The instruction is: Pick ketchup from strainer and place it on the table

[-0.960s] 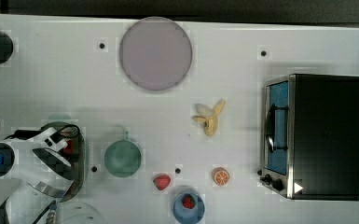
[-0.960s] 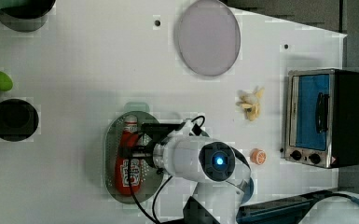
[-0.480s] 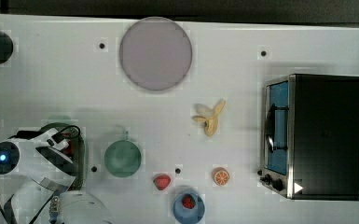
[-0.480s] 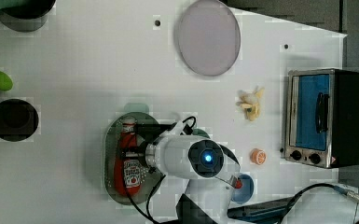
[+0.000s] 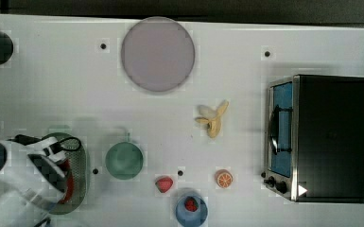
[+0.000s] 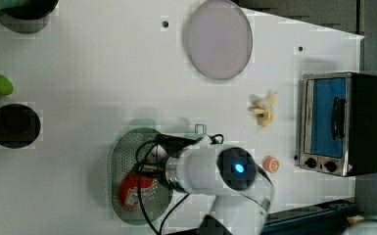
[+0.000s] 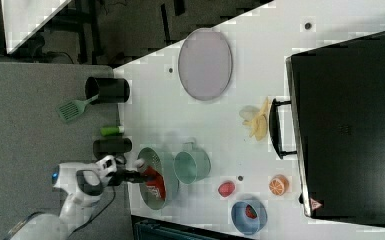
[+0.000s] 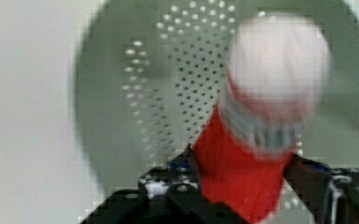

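Ketchup [image 8: 242,172] is clamped in the tool [image 8: 242,196]: jaws partly closed on the red body below the neck, one on each side, white cap pointing toward the wrist camera. That high-on-the-body grip makes sense; the upper body gives the pads contact, and the cap stays free.

Bottle is over the strainer [image 8: 121,116], whose perforated bottom shows right behind it in the wrist view. Right view has the ketchup [image 7: 152,182] tilted, cap end toward the arm, red body across the strainer [image 7: 167,172] bowl. Can't tell whether it's lifted clear of the mesh or resting on it. My read: grasp done, lift stage, placement not started.

Left view: red body [image 6: 129,191] shows under the wrist, inside the strainer rim [image 6: 120,161].

Outward from there: green cup [image 5: 124,161] sits just beside the strainer [image 5: 78,177] on the top view's right, so a drop-off that way is tight. Strawberry [image 5: 164,184], blue bowl [image 5: 191,210] and orange slice [image 5: 224,178] crowd the top view's lower middle. Bare table [image 5: 52,94] above the strainer in the top view looks like the easiest landing spot, short travel and nothing to knock. Plate [image 5: 157,54], banana [image 5: 212,120] and toaster oven [image 5: 319,137] are well apart and irrelevant.
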`<state>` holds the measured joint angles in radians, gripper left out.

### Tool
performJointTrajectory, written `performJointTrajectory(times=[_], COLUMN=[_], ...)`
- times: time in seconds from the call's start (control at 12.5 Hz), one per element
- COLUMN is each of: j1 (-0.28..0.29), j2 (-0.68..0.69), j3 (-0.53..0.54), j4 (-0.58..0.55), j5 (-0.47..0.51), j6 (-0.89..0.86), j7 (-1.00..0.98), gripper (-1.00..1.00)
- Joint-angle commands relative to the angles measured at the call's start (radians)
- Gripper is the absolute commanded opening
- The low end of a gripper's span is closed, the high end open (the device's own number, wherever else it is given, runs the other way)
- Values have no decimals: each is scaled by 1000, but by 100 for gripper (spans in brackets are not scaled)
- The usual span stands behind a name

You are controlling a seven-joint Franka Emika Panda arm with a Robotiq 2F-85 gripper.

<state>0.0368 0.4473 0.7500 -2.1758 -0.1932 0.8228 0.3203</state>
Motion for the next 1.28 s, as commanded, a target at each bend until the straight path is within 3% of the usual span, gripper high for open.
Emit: performJointTrajectory(times=[0.08,0.48,0.72,1.28], j1=[-54,-108,-174,-333], j2=[-131,-232,-247,-320], j3=[98,106,83,-70], j4=[88,269,380,419], j5=[71,190,194,184], j6=[-67,-402,-567,-589], j7=[9,-175,-267,-327], gripper=[21,21,21,21])
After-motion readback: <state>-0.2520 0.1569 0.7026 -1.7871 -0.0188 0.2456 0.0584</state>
